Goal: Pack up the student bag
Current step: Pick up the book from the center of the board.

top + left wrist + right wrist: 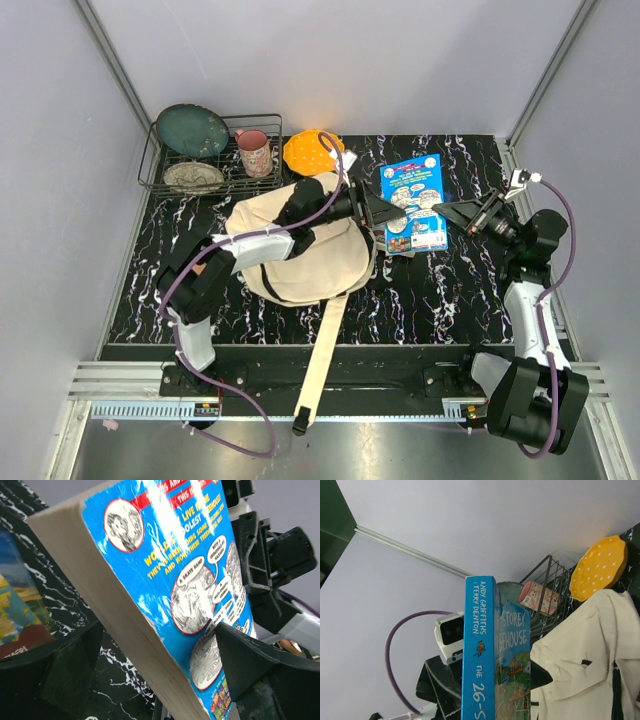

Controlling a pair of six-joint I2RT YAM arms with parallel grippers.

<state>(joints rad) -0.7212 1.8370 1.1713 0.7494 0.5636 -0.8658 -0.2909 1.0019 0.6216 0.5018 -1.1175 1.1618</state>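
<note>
Mid-table, left of centre, the bag (310, 265) lies flat, cream, its strap (320, 360) trailing over the near edge. Just past its right side, the right claw (392, 215) is at a blue book (418, 185); its opening cannot be told. The left claw is open.

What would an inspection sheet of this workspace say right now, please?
Surface: black white-veined table.
Job's things: cream student bag lying centre-left, its strap hanging over the near edge; blue book beside it.
Clutter: wire rack holding teal plate, grey dish, pink mug; yellow dotted plate beside the rack.
Grippers: left gripper open beside the book; right gripper at the book's right edge, grip unclear.
Cables: purple cable looping over the bag; second purple cable on the right arm.
Surroundings: grey walls.
</note>
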